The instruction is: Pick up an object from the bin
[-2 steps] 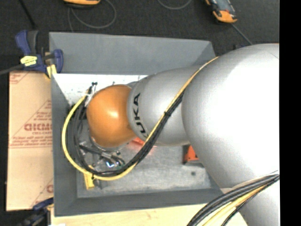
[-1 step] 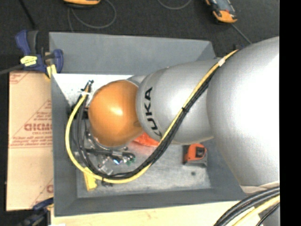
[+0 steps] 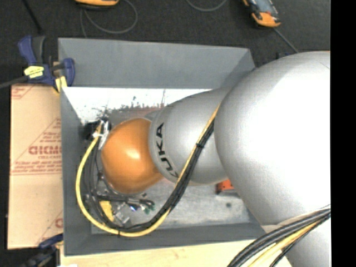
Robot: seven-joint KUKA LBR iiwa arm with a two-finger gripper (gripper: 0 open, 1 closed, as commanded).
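A grey metal bin was viewed from above, much of it hidden beneath a large silver arm that was extended in from the right. At the arm's wrist an orange cover was pointed down toward the left half of the bin floor. A yellow cable was looped around it and left slack, probably so that the wrist could turn freely. Below the cover, dark parts of the gripper were seen low in the bin near the front-left corner, a stance judged to suit a grasp from straight above. Whether the gripper was open or closed, and whether anything was held, could not be told, since it was masked by the wrist. The thing being picked could therefore not be identified. One small orange-red object was seen lying on the floor at the right, just beside the arm and well apart from the gripper.
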